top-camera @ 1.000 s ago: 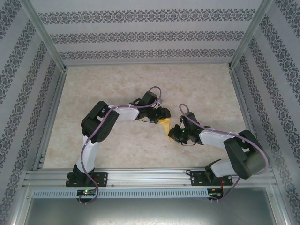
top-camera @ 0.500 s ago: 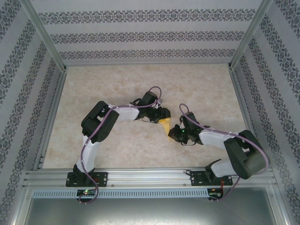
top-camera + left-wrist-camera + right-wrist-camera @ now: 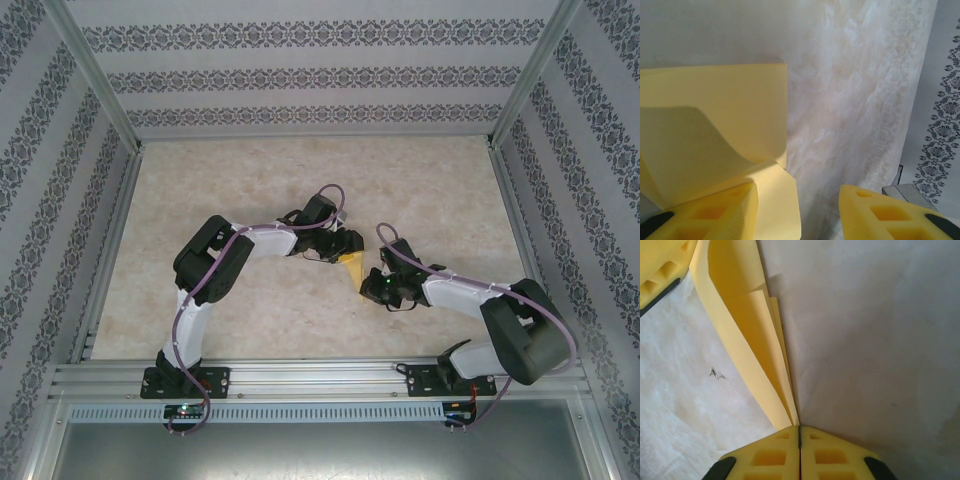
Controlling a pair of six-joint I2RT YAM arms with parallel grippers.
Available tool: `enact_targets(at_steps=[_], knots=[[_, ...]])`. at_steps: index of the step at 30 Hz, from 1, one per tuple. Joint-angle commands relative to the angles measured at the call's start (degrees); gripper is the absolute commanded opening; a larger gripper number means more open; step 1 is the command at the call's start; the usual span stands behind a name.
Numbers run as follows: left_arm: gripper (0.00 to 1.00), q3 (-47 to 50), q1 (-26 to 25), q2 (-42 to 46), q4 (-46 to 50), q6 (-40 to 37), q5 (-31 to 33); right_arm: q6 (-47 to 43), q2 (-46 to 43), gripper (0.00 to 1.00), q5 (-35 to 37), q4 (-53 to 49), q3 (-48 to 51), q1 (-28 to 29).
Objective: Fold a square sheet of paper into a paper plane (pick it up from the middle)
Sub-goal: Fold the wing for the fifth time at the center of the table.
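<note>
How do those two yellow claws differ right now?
The right gripper is shut, pinching the narrow end of the yellow paper; the left gripper stands open, table showing between its fingers. The paper runs into the right gripper's tips but only lies beside one finger of the left gripper. Both have yellow fingers.

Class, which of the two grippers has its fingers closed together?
The right gripper, pinched shut on the tip of the folded paper; the left gripper has its fingers apart.

A pale marbled tabletop (image 3: pixel 250 180) sits inside patterned walls (image 3: pixel 320 70), fronted by an aluminium rail (image 3: pixel 320 375)
</note>
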State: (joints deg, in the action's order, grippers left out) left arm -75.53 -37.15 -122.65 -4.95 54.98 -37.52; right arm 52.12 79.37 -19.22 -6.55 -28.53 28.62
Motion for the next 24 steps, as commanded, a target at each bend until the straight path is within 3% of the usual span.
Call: enact_targets(at_steps=[1, 8, 14, 19, 24], knots=[[0.48, 1.2, -0.3, -4.1, 7.2, -1.9, 3.0, -1.4, 3.3, 0.06, 3.9, -9.6, 0.4, 1.7], [0.48, 1.3, -0.3, -4.0, 7.2, -2.0, 2.8, -2.1, 5.3, 0.08, 6.3, -11.8, -0.4, 3.5], [0.48, 1.4, -0.3, -4.0, 7.7, -2.2, 3.0, -2.7, -4.6, 0.15, 7.2, -12.0, -1.7, 1.8], [0.48, 1.4, -0.3, -4.1, 7.5, -2.2, 2.8, -3.2, -11.0, 0.12, 0.7, -4.6, -1.1, -0.8], [0.48, 1.4, -0.3, -4.1, 7.5, -2.2, 2.6, -2.5, -5.0, 0.06, -7.6, 4.6, -2.9, 0.6]])
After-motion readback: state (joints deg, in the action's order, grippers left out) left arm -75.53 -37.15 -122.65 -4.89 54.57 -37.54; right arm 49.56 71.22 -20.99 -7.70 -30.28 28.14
